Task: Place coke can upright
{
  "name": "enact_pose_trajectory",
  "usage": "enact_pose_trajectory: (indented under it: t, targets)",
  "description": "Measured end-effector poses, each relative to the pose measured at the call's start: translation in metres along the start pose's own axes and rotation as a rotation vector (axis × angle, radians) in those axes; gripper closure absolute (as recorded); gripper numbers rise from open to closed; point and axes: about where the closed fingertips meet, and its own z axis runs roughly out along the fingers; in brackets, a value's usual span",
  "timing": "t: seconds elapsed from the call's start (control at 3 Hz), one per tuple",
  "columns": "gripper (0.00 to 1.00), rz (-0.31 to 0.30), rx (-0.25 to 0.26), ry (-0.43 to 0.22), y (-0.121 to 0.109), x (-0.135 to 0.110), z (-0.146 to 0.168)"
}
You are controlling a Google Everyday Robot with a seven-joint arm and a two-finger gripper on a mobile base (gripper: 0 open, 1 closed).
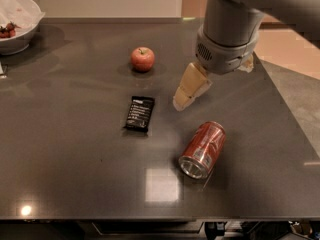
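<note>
Plainly empty and spread wide, my gripper (214, 85) hovered over the dark table (75, 149), just behind the coke can (202, 150). The can lay on its side near the front edge, so I judged it needed grasping before standing.

Coke can (202, 150): red, white markings, silver end
Gripper (192, 88): tan under grey, at 12 o'clock from your can
Apple (142, 59): red
Bar (139, 113): black, with white print
</note>
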Motion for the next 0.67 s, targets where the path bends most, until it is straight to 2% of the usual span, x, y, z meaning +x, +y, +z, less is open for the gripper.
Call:
enact_pose_trajectory:
  t: [0.33,0.67]
  targets:
    - [0.00,0.000,0.000,0.000,0.0000,0.0000,0.0000]
    - [0.00,0.054,0.010,0.014,-0.0009,-0.0018,-0.0008]
